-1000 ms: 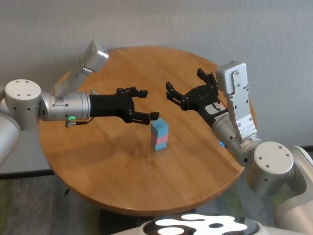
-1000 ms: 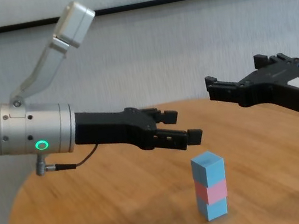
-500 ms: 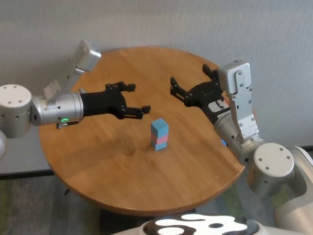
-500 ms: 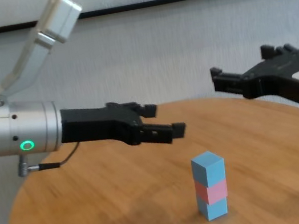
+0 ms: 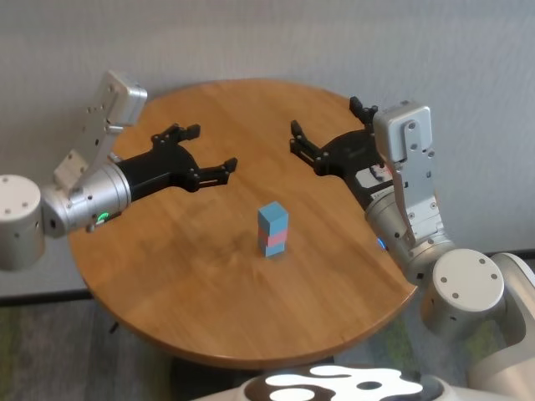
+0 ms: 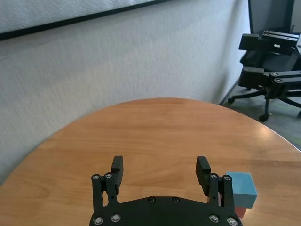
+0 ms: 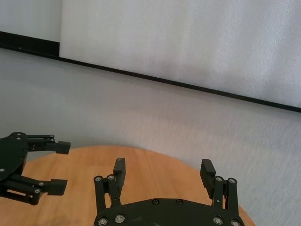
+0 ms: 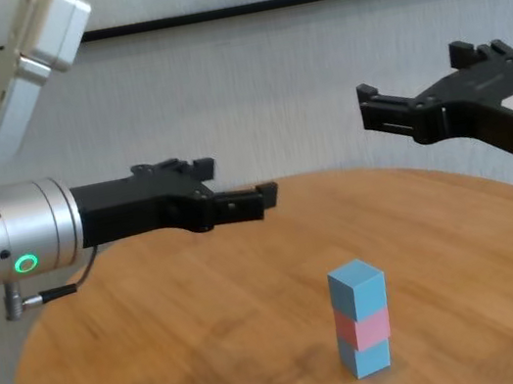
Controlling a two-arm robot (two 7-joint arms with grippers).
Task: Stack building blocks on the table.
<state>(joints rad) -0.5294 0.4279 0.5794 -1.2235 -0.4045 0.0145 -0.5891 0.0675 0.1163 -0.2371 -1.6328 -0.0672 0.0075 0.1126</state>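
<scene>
Both arms reach inward at about the same height, their tips facing each other and well apart. The left claw (image 5: 203, 154) hangs with its fingers spread wide, holding nothing. The right claw (image 5: 328, 134) is likewise spread wide and holding nothing.

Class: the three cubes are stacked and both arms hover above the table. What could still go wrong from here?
1. The narrow tower of matte cubes, light blue, pink, light blue, could topple if the round wooden table is jolted.
2. The open left end effector and open right end effector flank it; a low sweep might clip the top cube.
</scene>
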